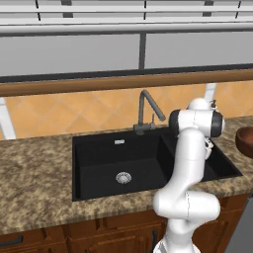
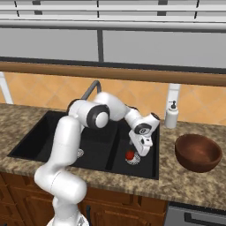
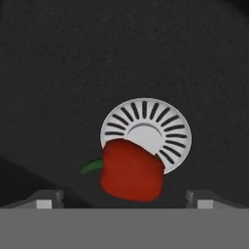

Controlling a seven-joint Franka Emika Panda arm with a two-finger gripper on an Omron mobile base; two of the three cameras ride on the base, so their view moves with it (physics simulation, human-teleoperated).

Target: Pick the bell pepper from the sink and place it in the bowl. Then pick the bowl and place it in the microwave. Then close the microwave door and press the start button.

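The claw (image 3: 124, 198) is seen spread wide and released, with nothing between its tips. It is held low inside the smaller basin of the sink (image 2: 53, 132), and its two light grey tips (image 3: 48, 198) stand on either side of the bell pepper (image 3: 131, 169) without touching it. The bell pepper (image 2: 129, 155) is seen lying on the black floor of that basin, its red body overlapping the near edge of the round steel drain (image 3: 151, 127) and its green stem pointing away from the drain. In the right base view the claw (image 2: 142, 149) is found just above and beside the pepper. The bowl (image 2: 198, 152) is placed upright on the speckled desk (image 2: 185, 185), outside the sink on the side of the smaller basin, well apart from the pepper. A white soap dispenser (image 2: 171, 114) is set behind the sink near the tiled wall. The dark faucet (image 1: 146, 112) is mounted at the back rim of the sink, and a second drain (image 1: 123, 177) is seen in the larger basin.
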